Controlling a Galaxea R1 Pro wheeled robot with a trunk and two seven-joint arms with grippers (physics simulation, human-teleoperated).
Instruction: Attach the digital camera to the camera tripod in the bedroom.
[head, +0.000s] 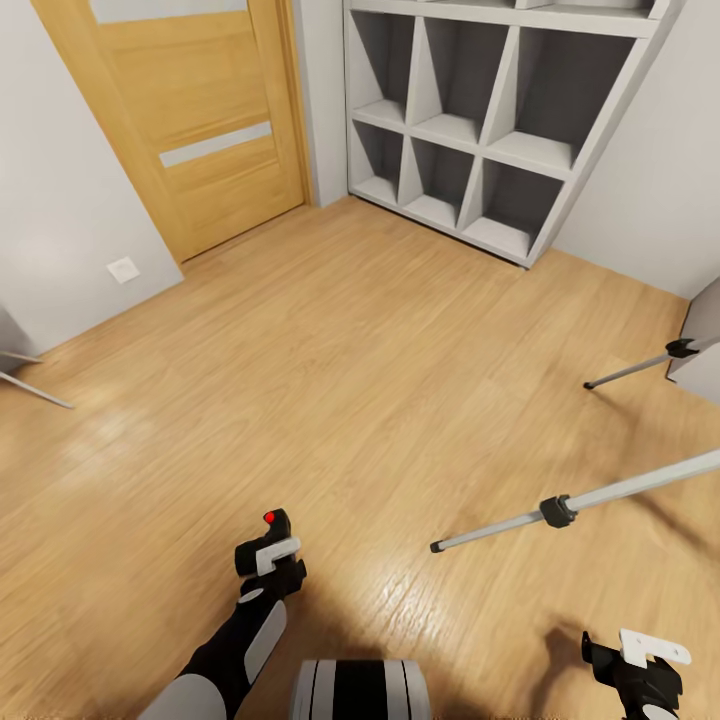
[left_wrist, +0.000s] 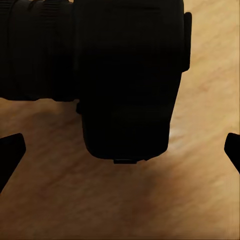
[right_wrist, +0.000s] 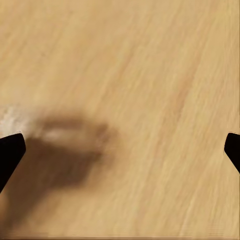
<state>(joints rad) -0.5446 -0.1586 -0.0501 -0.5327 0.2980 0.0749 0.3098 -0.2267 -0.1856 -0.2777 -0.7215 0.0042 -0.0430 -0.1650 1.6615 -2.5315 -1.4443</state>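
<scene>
**Camera in hand, tripod off to the right**

Above the bare wood floor (head: 330, 360), the left gripper (head: 268, 556) carries the digital camera (left_wrist: 125, 75) — a black boxy body, red mark on top, lens barrel sideways across the wrist view. Whether the jaws clamp it I cannot tell. The camera tripod (head: 560, 510) stands rightward, its silver legs slanting up out of frame, nearer the right gripper (head: 640, 665), whose jaws are wide and empty.
</scene>
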